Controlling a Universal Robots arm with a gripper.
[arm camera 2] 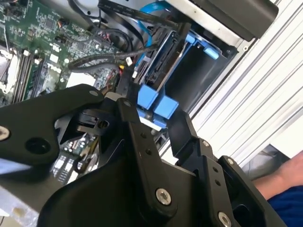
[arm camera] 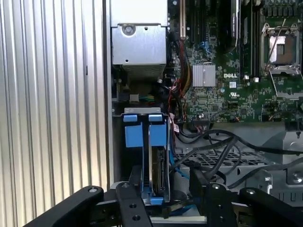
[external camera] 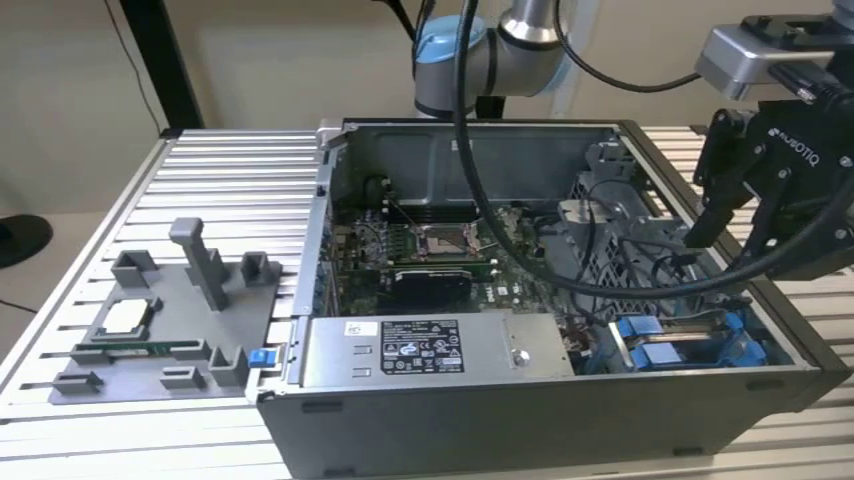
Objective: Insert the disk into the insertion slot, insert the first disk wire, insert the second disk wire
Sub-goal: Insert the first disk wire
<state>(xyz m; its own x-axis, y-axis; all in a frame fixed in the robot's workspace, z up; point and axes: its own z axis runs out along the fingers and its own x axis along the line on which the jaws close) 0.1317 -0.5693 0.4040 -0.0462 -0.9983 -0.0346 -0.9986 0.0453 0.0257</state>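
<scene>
The disk [arm camera: 159, 166] stands on edge in the insertion slot [arm camera: 129, 163] of the drive cage, its blue carrier tabs [arm camera: 142, 133] sticking up. My gripper [arm camera: 165, 201] hovers just above it, open, one black finger [arm camera: 130, 205] on each side and not touching it. In the second wrist view the disk [arm camera 2: 163, 56] sits beside an empty dark bay of the insertion slot [arm camera 2: 196, 80], past my gripper [arm camera 2: 163, 130]. In the exterior view my gripper [external camera: 734, 225] hangs over the case's right end, above the blue carriers [external camera: 661, 350]. Black cables [arm camera: 213, 144] lie loose beside the cage.
The open computer case [external camera: 534, 420] lies on a slatted aluminium table [external camera: 227, 170]. A grey labelled power-supply box [external camera: 427, 352] sits along its front wall, with the motherboard [external camera: 427, 250] behind. A grey parts fixture [external camera: 174, 330] stands on the exterior view's left. A person's hand [arm camera 2: 289, 175] rests outside the case.
</scene>
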